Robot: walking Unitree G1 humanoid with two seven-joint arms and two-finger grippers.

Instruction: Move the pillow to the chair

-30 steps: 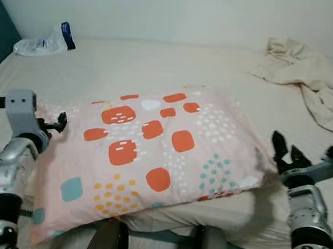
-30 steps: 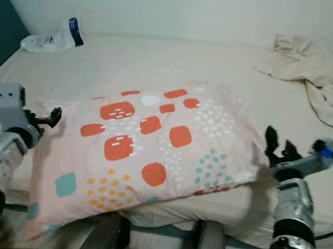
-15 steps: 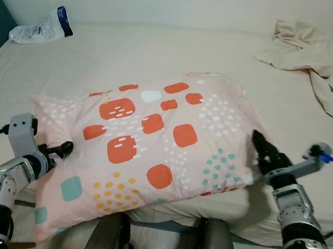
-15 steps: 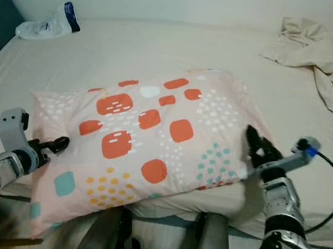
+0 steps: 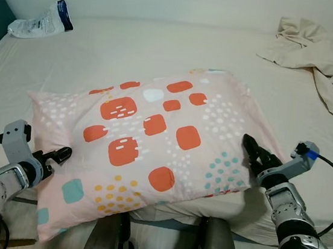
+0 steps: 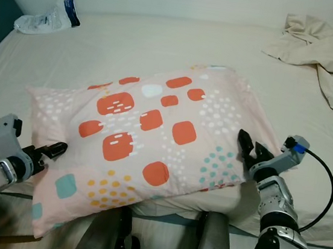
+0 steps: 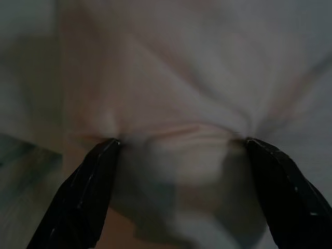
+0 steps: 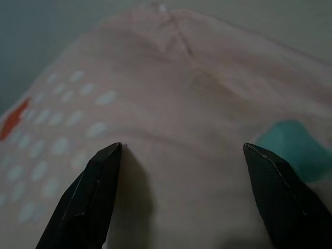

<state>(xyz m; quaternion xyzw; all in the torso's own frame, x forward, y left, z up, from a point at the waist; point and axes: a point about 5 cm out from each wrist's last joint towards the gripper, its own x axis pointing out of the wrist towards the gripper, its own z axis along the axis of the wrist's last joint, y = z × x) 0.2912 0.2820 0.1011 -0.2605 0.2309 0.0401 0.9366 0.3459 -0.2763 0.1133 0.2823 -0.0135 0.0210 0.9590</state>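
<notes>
Pink cotton, printed with orange squares, teal squares and white dots: the pillow (image 5: 152, 141) lies across the middle of the frame on a cream bed (image 5: 163, 51), its lower edge hanging over the mattress lip toward the robot. That overhang suits a two-sided pickup, since both short ends are reachable from the bedside. Left gripper (image 5: 59, 154) sits at the lower left, forearm angled in from the frame corner, fingers slanting down and pointing at the pillow's left end; in the left wrist view its fingers (image 7: 88, 187) stand wide apart with bunched pink fabric between them, the tips dimpling the cloth but not closed on it. Right gripper (image 5: 254, 156) comes in from the lower right, forearm rising from the corner, wrist bent inward, tips touching the pillow's right end near the teal dots. The right wrist view shows its fingers (image 8: 85, 197) spread wide too, pressed to the fabric. Judged from this, the two arms bracket the pillow end to end, ready to squeeze or pinch; the lift is not yet made. A crumpled beige cloth (image 5: 320, 64) lies at the upper right, a plastic bag (image 5: 39, 21) at the upper left, both well apart from the pillow. I cannot make out a chair.
</notes>
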